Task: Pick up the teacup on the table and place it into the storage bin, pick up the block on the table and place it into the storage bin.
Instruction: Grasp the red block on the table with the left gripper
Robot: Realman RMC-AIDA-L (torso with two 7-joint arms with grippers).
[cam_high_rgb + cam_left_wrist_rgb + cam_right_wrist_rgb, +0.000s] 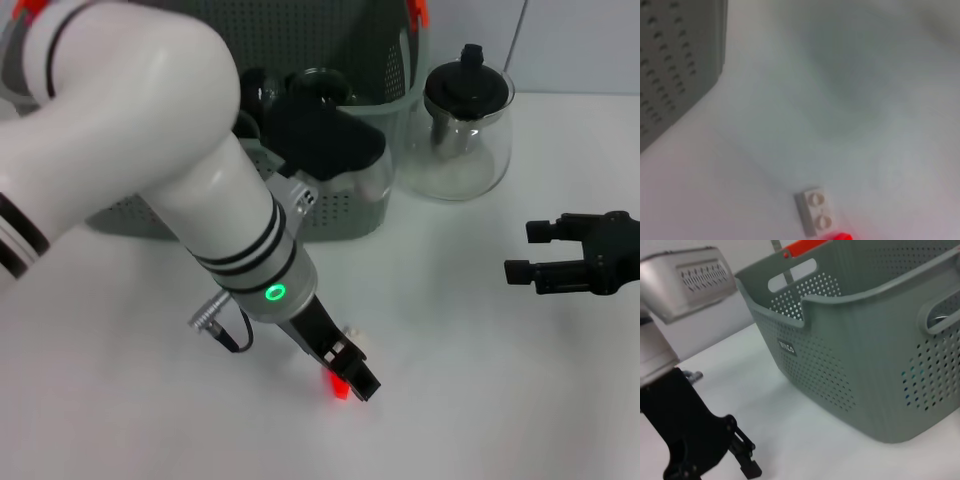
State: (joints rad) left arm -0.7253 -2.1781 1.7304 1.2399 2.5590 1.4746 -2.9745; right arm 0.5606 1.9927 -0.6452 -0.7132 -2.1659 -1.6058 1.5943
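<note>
Reaching down near the front of the white table (480,400), our left gripper (345,372) hovers right at the small white-and-red block (816,218), which lies on the tabletop, its fingers spread wide, though we cannot tell whether they touch it. Farther right, our right gripper (530,252) hangs above the table with fingers apart and nothing between them. Behind, the storage bin (855,350) stands beside a glass teapot (462,135); the teacup (322,86) appears to sit inside the bin.
</note>
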